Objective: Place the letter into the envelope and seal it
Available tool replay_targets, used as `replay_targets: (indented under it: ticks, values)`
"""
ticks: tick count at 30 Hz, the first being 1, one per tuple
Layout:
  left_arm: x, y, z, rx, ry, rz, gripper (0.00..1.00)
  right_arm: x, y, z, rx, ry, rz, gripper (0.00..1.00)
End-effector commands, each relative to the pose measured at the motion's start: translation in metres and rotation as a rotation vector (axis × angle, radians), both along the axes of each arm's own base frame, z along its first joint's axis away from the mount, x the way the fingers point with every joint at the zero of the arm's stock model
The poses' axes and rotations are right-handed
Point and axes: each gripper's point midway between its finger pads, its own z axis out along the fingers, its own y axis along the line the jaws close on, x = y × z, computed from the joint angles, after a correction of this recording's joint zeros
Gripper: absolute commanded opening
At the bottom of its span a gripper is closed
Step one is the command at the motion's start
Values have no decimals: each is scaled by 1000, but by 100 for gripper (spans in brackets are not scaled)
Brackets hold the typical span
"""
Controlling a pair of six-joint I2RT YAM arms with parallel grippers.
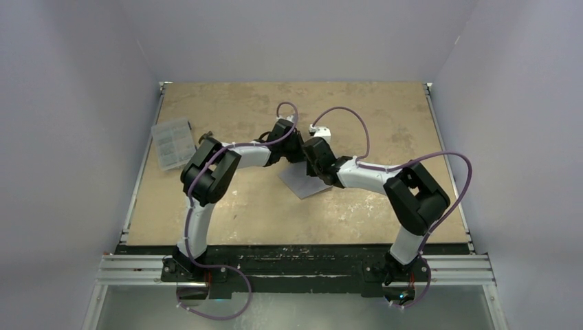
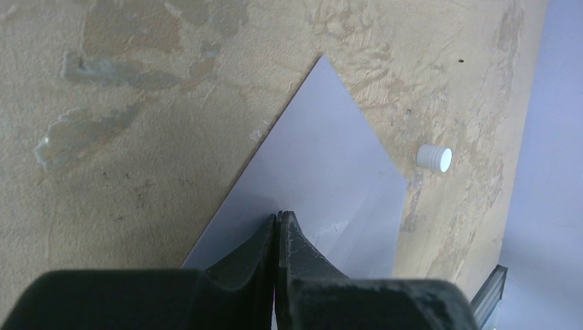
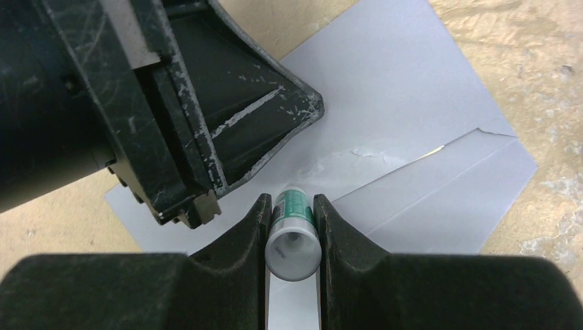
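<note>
The grey-blue envelope [image 1: 301, 184] lies flat on the table under both grippers. In the left wrist view the envelope [image 2: 323, 151] shows a pointed corner at the top. My left gripper [image 2: 282, 214] is shut, its tips pressed down on the paper. My right gripper [image 3: 292, 199] is shut on a green-and-white glue stick [image 3: 293, 237], whose tip points down onto the envelope [image 3: 412, 103]. A whitish glue smear [image 3: 344, 161] lies beside a fold line. The left gripper also shows in the right wrist view [image 3: 313, 110], close beside the stick. The peach-tan letter is not visible.
A small white cap [image 2: 434, 157] lies on the table just past the envelope's edge. A clear ribbed plastic box [image 1: 172, 142] sits at the table's left edge. The two arms meet near the table's middle, their wrists almost touching. Grey walls stand on three sides.
</note>
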Motion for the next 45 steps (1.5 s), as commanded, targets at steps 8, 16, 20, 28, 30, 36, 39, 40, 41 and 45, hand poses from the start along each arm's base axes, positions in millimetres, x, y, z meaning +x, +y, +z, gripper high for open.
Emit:
replay_targets:
  ticks: [8,16,20,28,30,36,39,40,41,45]
  values:
    - [-87,99,-141,494,318,-81,0,-2,-61,-31,-139,97,-164,0]
    - [-82,95,-140,488,285,-117,0,8,-45,-27,-96,99,-131,0]
    - [-81,95,-140,493,281,-125,0,22,-48,-30,-131,91,-153,0]
    - [-78,93,-137,484,283,-104,0,28,-61,-24,-139,71,-163,0]
    - [-78,93,-136,476,286,-90,0,25,-47,-17,-100,53,-101,0]
    - [-79,93,-139,471,307,-56,0,0,-12,-11,-38,43,35,0]
    - [-84,92,-143,461,324,-57,0,-5,-5,-7,-9,45,63,0]
    - [-85,92,-144,458,329,-53,0,-6,-3,-6,-4,46,70,0]
    - [-87,92,-144,457,331,-50,0,-8,0,-6,3,51,84,0]
    - [-88,96,-145,465,336,-42,0,-12,0,-10,2,70,92,0]
